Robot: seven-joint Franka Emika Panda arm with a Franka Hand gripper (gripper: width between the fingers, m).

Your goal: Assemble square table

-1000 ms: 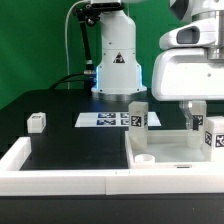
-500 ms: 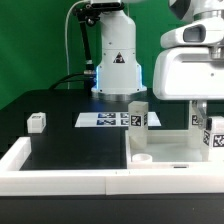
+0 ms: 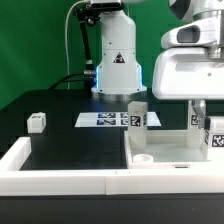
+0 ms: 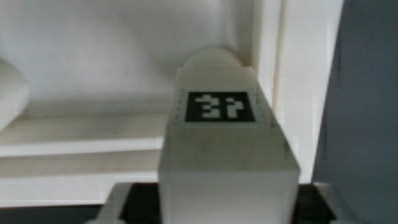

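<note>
The white square tabletop slab [image 3: 175,150] lies flat at the exterior view's right, with a round hole [image 3: 143,157] near its front corner. Two white legs [image 3: 138,113] with tags stand at its back corners. My gripper [image 3: 205,118] is above the slab's right side and shut on another tagged white leg [image 3: 214,137], which is partly cut off by the frame edge. In the wrist view that leg [image 4: 222,130] fills the middle, between my gripper's [image 4: 217,203] dark fingers [image 4: 139,203]. A fourth small leg [image 3: 37,122] lies on the black table at the left.
The marker board [image 3: 104,120] lies on the table behind the slab's left. A long white rim wall [image 3: 60,180] runs along the front and left. The robot base [image 3: 118,60] stands at the back.
My gripper has shut on the held leg. Nothing else has moved.
</note>
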